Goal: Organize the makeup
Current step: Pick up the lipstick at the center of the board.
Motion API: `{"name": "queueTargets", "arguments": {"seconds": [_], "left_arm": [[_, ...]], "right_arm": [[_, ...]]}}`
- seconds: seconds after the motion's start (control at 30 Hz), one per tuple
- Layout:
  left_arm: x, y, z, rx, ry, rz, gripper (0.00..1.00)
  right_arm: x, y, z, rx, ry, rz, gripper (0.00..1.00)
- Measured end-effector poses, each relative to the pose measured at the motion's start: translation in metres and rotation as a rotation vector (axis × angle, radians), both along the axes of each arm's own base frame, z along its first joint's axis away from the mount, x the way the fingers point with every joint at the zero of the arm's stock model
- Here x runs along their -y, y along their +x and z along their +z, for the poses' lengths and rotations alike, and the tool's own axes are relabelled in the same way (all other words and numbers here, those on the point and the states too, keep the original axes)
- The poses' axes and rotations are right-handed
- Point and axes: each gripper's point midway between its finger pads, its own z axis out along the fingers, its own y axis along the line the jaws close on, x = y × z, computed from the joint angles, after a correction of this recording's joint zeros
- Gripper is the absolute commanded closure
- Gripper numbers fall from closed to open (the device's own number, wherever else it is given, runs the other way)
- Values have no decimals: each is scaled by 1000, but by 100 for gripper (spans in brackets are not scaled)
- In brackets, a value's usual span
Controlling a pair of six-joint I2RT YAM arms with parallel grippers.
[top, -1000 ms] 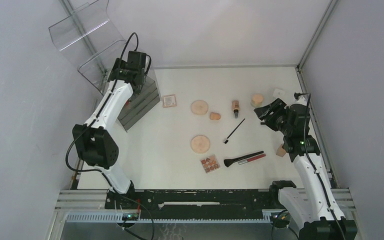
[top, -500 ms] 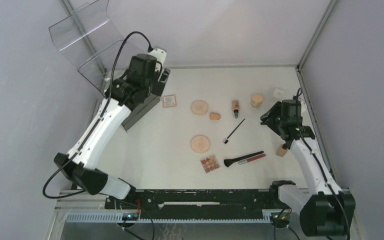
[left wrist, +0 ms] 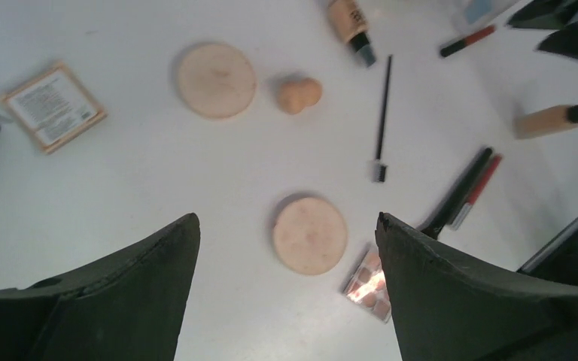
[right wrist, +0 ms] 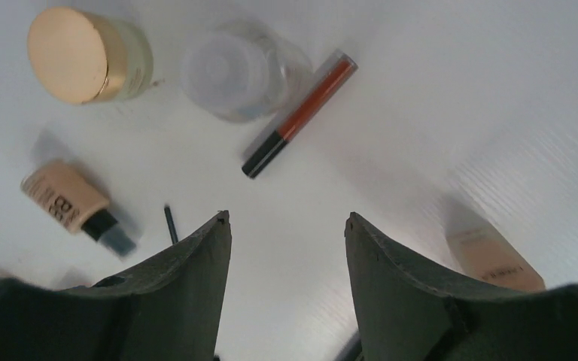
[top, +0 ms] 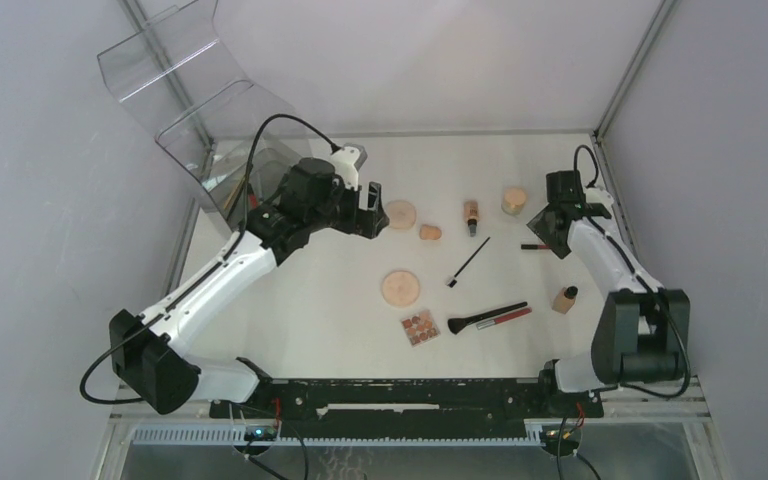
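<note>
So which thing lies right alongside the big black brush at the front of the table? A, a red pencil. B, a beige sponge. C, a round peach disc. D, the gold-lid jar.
A: the red pencil lies next to the brush, nearly parallel to it, in both the top and left wrist views.

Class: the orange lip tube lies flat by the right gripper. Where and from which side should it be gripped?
Take the orange lip tube near its black cap, from above, jaws across its narrow width. It lies flat, and its other end sits close to the clear jar, probably leaving less finger room there.
</note>
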Motion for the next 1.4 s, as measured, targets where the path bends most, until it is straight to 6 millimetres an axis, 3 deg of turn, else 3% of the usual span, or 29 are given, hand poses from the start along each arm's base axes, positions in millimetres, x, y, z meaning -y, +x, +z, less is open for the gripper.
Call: {"name": "queueTargets", "arguments": {"seconds": [0.2, 0.57, 1.1, 1.4], "left_arm": [[18, 2, 21, 41, -104, -40, 10], [9, -10, 24, 73, -116, -45, 9], [2, -6, 26, 103, -88, -17, 9], [-1, -5, 25, 109, -73, -6, 8]], "right_arm": [[6, 22, -29, -104, -9, -86, 36], [3, 37, -82, -230, -26, -155, 40], [-16, 41, -91, -195, 17, -134, 72], [-28, 32, -92, -183, 83, -116, 80]]}}
